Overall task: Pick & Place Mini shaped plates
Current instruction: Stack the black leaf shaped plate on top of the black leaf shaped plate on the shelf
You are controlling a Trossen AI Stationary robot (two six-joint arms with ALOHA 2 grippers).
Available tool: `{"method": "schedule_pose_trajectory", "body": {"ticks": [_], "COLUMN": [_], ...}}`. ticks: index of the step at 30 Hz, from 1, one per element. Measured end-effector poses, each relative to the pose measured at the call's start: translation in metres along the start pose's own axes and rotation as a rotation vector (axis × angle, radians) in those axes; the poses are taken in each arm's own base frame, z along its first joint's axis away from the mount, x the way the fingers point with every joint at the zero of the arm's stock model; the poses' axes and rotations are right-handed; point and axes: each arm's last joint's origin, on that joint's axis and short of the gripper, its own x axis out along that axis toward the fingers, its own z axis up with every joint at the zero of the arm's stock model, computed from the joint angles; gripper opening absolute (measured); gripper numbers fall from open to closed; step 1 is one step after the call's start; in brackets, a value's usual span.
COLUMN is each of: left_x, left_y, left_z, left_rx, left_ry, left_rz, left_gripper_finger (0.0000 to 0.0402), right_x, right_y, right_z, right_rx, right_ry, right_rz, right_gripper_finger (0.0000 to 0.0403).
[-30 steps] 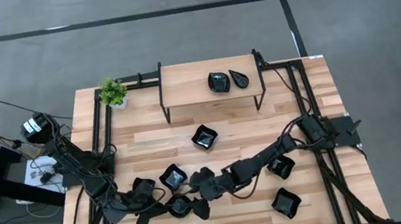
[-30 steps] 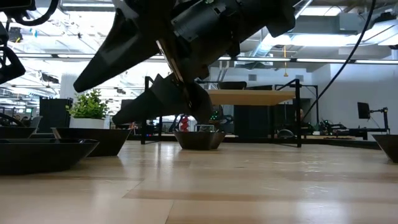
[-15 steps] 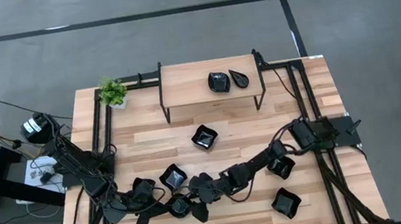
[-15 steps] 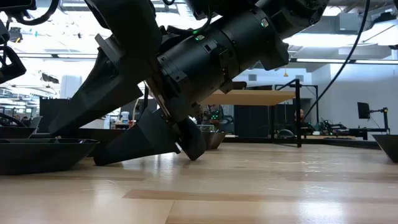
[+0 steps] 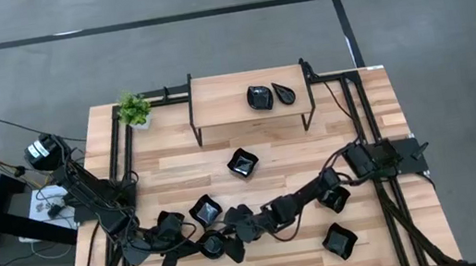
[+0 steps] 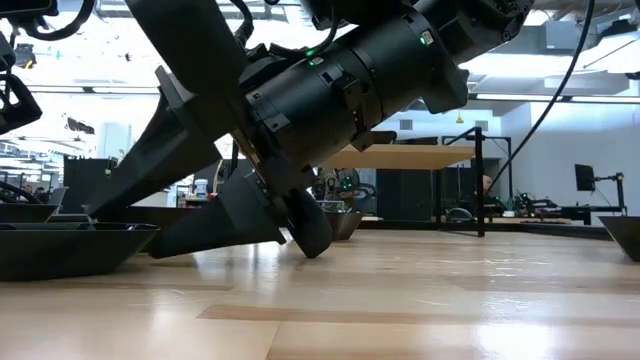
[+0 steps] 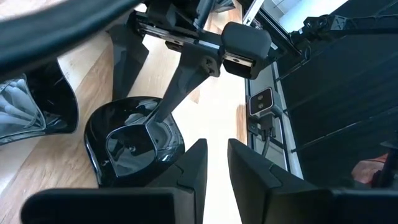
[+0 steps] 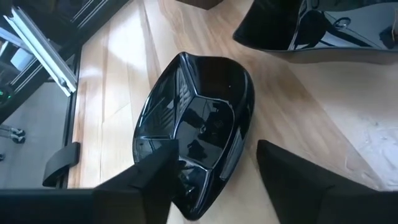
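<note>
Right gripper (image 8: 211,180) jaws wide astride plate (image 8: 196,124) rim (left gripper's (image 7: 214,165) narrow, empty).

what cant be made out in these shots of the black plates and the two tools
- Right tool: open around a black plate; whether a finger touches the rim can't be told from the right wrist view.
- Left tool: fingers close together; nothing seen between them, and the tips are in plain sight in the left wrist view.
- High view: both tools merge with dark plates, hiding the contact.
</note>
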Motion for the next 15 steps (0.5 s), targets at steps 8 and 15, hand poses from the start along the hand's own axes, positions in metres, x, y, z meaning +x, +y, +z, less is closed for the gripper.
{"method": "schedule_pose_trajectory", "body": {"ticks": [8,15], "left_x": [0.0000,0.0000], "left_y": [0.0000,0.0000], "left_z": [0.0000,0.0000], "left_rx": [0.007,0.007], "left_ry": [0.000,0.000], "left_rz": [0.000,0.000], "left_gripper_finger": [0.0064,0.0064], "right_x": [0.0001,0.0002], "right_y": [-0.0001,-0.0002], "right_z": [-0.0002,-0.0004], "right_rx": [0.003,0.003], "right_ry": [-0.006,-0.005], "right_rz": [-0.002,-0.001], "right_gripper_finger": [0.0105,0.0036]}}
